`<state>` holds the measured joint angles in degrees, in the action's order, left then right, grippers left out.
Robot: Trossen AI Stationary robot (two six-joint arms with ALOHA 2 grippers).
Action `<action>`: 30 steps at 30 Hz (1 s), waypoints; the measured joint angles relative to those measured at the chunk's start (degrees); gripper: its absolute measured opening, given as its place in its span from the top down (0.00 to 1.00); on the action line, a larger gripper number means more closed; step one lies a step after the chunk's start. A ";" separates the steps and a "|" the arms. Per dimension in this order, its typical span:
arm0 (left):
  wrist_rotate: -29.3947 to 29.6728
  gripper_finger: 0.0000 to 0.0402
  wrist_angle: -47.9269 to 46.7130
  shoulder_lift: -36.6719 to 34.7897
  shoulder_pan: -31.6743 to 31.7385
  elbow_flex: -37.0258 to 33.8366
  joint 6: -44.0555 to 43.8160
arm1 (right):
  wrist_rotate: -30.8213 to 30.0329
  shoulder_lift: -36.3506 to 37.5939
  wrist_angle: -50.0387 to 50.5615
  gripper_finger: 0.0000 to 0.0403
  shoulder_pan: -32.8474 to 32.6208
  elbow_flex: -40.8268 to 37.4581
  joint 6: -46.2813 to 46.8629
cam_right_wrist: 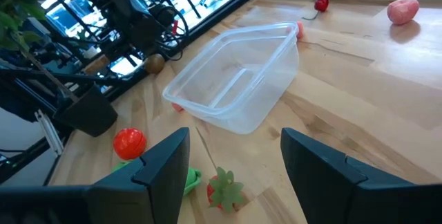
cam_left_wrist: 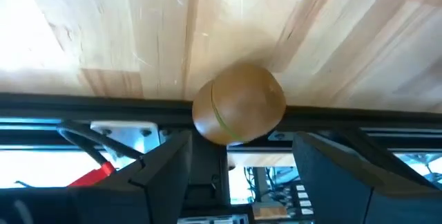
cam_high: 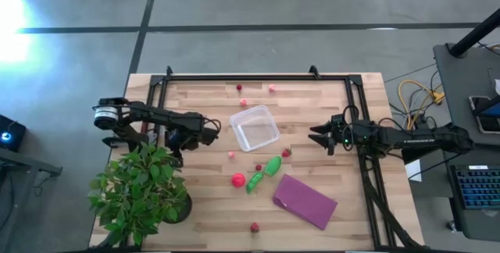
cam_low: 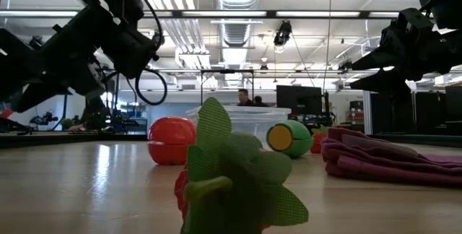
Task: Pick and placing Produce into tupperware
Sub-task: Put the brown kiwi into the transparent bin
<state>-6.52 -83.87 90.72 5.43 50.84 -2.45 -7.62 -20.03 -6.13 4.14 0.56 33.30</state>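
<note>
The clear tupperware (cam_high: 254,126) (cam_right_wrist: 238,79) stands mid-table with nothing in it. My left gripper (cam_high: 208,133) (cam_left_wrist: 238,148) is open just to its left. The brown ball (cam_left_wrist: 238,103) (cam_right_wrist: 155,63) rests on the table right at the open fingertips, apart from both fingers. My right gripper (cam_high: 316,137) (cam_right_wrist: 235,141) hovers open to the right of the box. The larger red ball (cam_high: 237,179) (cam_low: 172,140) and two green pods (cam_high: 273,165) (cam_high: 255,181) lie nearer the near edge. Small red pieces (cam_high: 243,102) (cam_high: 287,153) (cam_high: 255,226) are scattered around.
A purple rectangle (cam_high: 305,201) lies near the table's near right part. A potted plant (cam_high: 141,190) stands at the near left corner, close in front of my left arm. A black frame rail (cam_high: 258,76) runs along the far edge and both sides.
</note>
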 joint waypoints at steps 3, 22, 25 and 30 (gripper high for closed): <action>-0.02 0.41 1.18 0.04 0.00 -0.15 -0.16 | 0.00 0.00 0.00 0.46 0.02 0.00 0.00; -0.91 0.41 5.89 3.70 0.00 -3.09 -3.53 | 0.00 0.00 -0.01 0.46 0.01 0.00 0.02; -0.63 0.41 5.73 4.87 0.00 -4.77 -2.39 | 0.00 0.00 -0.02 0.46 0.02 0.00 0.11; 0.69 0.41 5.88 5.93 0.00 -6.26 -1.53 | 0.00 0.00 -0.04 0.46 0.02 0.00 0.76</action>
<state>-5.84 -78.00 96.64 5.43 44.59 -3.98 -7.62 -20.03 -6.17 4.16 0.56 34.06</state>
